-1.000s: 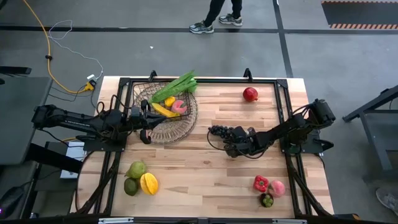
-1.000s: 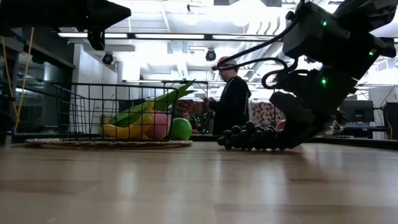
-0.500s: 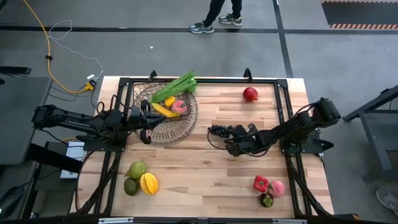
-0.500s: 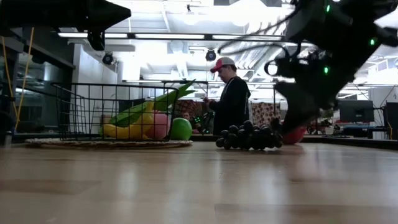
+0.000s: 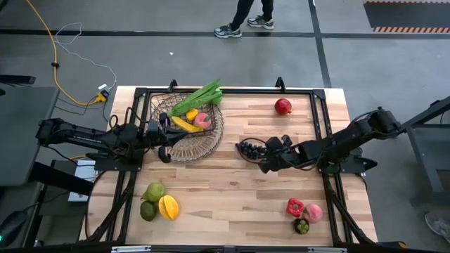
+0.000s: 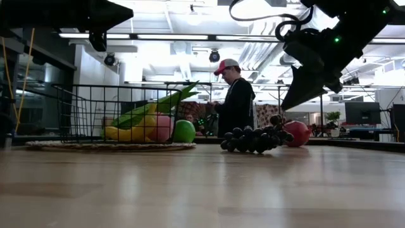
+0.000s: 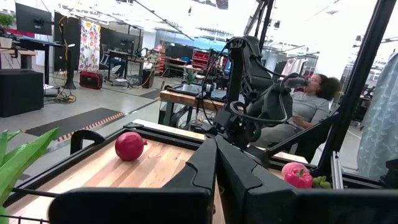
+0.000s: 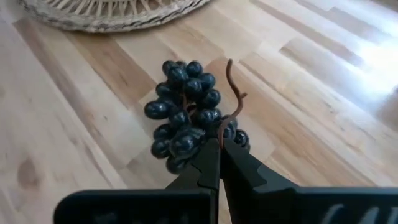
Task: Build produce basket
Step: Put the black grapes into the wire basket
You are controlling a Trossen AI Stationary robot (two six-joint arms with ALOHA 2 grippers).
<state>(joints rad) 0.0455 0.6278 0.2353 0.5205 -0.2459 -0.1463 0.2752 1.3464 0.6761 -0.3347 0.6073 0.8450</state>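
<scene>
My right pincer point(image 8: 219, 149) is fully closed on the stem end of the dark grape bunch point(image 5: 247, 147), which rests at desk centre, at three o'clock from the basket point(image 5: 188, 128) and near its rim. My left pincer point(image 5: 163, 135), also closed and holding nothing, waits at the basket's nine o'clock edge. To do this step well I judge the lift should be slow and vertical, clearing the wire rim before releasing among the produce point(image 5: 195, 107).

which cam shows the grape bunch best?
Right wrist view: grape bunch fills it, stem pinched in the shut right tool. High view: small dark cluster. Low view: side-on. Left wrist view: not visible.
</scene>
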